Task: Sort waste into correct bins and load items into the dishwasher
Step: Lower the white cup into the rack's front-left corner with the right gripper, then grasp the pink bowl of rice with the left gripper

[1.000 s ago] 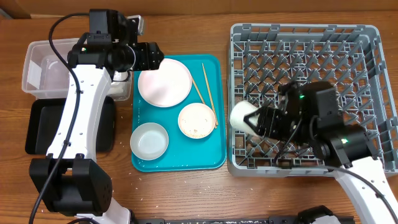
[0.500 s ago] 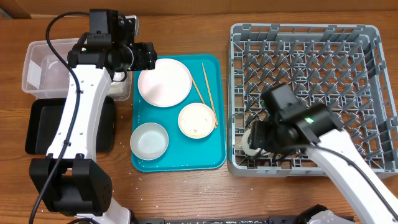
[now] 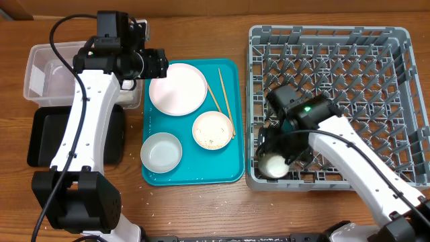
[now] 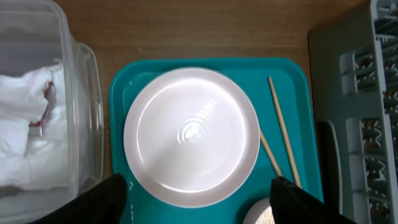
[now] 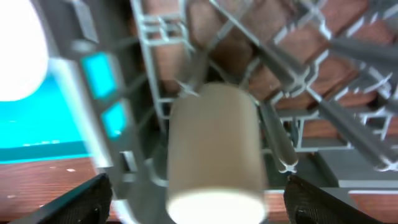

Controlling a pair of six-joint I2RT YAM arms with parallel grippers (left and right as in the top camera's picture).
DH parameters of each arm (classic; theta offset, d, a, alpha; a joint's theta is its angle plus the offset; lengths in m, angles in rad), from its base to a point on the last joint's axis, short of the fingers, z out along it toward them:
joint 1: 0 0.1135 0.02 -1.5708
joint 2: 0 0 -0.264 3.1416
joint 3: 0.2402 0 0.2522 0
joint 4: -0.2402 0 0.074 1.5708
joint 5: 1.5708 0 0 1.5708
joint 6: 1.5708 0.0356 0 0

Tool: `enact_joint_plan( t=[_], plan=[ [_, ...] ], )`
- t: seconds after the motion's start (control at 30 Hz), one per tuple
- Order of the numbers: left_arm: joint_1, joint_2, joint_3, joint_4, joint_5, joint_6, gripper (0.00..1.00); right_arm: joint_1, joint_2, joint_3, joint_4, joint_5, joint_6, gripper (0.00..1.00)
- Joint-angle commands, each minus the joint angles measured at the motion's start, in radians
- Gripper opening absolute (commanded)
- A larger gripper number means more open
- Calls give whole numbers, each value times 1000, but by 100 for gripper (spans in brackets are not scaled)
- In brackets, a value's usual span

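The small white cup [image 3: 274, 165] lies in the front left corner of the grey dish rack [image 3: 336, 40], and it also shows in the right wrist view [image 5: 214, 149]. My right gripper [image 3: 281, 156] straddles it with its fingers wide apart [image 5: 198, 199], a gap on each side. My left gripper [image 3: 160, 62] is open and empty above the pale pink plate [image 4: 189, 134] on the teal tray [image 3: 232, 171]. The pink bowl [image 3: 213, 130] holds rice. The greyish-white bowl [image 3: 161, 152] and the chopsticks [image 3: 222, 94] are on the tray too. The stained napkin [image 4: 25, 124] lies in the clear tub [image 3: 40, 64].
The black tray [image 3: 40, 134] sits in front of the clear tub at the left. The rack's upright pegs [image 5: 292, 118] stand close around the cup. A few rice grains lie on the wood in front of the teal tray.
My right arm has swung the cup from above the rack's left rim down into its front left corner. The left arm has hardly moved.
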Motion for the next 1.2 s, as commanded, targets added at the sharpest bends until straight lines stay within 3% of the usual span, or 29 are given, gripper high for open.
enact_joint_plan(
  t=[0.0, 0.17, 0.3, 0.5, 0.63, 0.87, 1.03, 1.17],
  plan=[
    [-27, -2, 64, -77, 12, -6, 71, -20, -44, 117, 0, 15, -51, 90],
    [-87, -2, 183, -273, -11, -43, 60, -49, -48, 216, -3, 32, -95, 91],
    [-145, -2, 201, -484, -145, -346, 59, -111, -51, 237, -4, 59, -95, 95],
    [-237, -3, 105, -625, -222, -400, 57, -235, -51, 237, -4, 58, -148, 97],
    [-296, -3, -5, -559, -217, -383, 56, -289, -51, 237, -3, 53, -182, 98],
    [-389, -1, -147, -265, -187, -306, 56, -302, -51, 237, 10, 26, -200, 98],
    [-428, -1, -158, -173, -179, -302, 56, -302, -51, 237, 51, -35, -219, 98],
    [-468, 12, -158, -65, -172, -198, 63, -302, -51, 237, 71, -47, -222, 98]
  ],
)
